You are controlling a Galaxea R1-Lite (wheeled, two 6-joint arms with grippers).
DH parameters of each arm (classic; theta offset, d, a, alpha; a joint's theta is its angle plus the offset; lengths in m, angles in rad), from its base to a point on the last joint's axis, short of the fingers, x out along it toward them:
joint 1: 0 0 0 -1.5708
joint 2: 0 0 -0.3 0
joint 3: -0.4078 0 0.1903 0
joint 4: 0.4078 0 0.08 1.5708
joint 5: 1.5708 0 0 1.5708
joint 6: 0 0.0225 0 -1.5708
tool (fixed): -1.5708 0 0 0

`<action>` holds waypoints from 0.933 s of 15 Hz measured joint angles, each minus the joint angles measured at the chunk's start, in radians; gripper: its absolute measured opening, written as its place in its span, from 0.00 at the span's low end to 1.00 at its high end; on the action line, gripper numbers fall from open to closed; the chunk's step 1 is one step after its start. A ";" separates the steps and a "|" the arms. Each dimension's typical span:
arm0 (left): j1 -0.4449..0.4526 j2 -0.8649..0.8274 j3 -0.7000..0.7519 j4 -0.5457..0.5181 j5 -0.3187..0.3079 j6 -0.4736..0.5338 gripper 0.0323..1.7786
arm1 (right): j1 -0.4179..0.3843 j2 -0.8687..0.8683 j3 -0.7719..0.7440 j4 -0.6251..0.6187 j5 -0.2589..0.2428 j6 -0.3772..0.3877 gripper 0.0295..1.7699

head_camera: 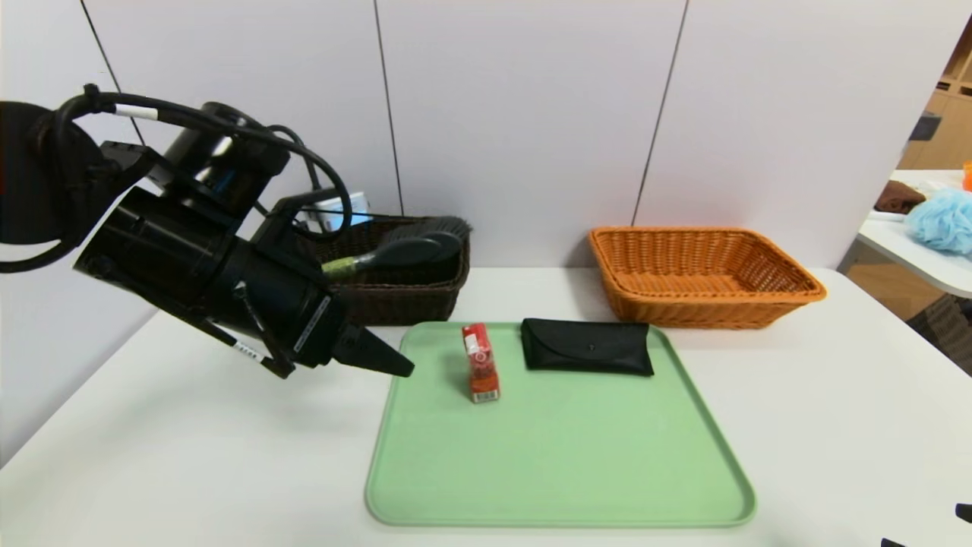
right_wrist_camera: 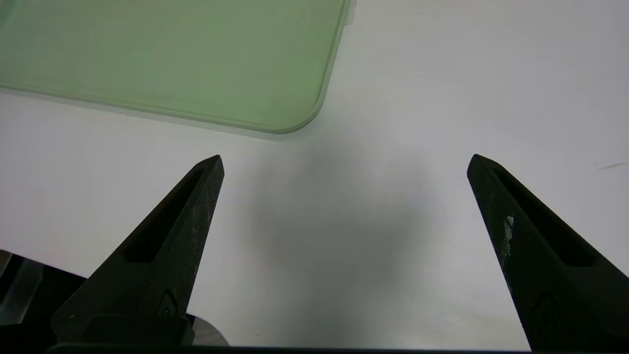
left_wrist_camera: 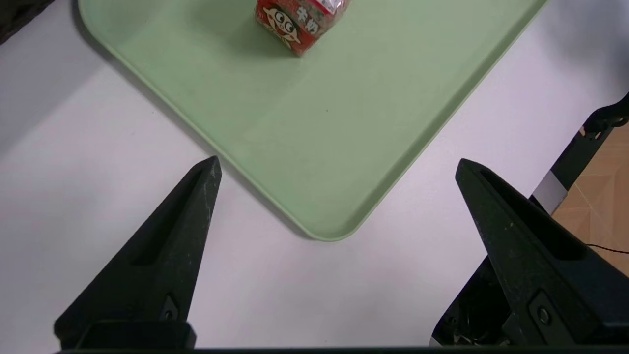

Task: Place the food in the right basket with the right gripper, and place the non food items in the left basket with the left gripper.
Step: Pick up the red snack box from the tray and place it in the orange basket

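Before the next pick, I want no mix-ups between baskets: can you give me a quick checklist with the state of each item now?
1. Brush in the brown basket: ok.
2. Left gripper empty, jaws wide open over the table by the tray corner: ok.
3. Pouch flat on the tray, nothing on it, not yet sorted: ok to pick.
4. Red carton upright on the tray beside the pouch, apart from it: ok.
5. Orange basket holds nothing: ok.
6. Right gripper empty, jaws open, low over the table near the tray's corner: ok.
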 joint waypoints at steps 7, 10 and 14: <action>-0.044 -0.174 0.271 -0.199 0.283 -0.136 0.95 | 0.006 0.094 -0.061 -0.019 0.024 -0.006 0.97; -0.079 -0.213 0.352 -0.283 0.430 -0.219 0.95 | 0.014 0.152 -0.079 -0.091 0.029 -0.006 0.97; -0.111 -0.269 0.429 -0.289 0.440 -0.274 0.95 | 0.070 0.256 -0.138 -0.134 0.036 -0.007 0.97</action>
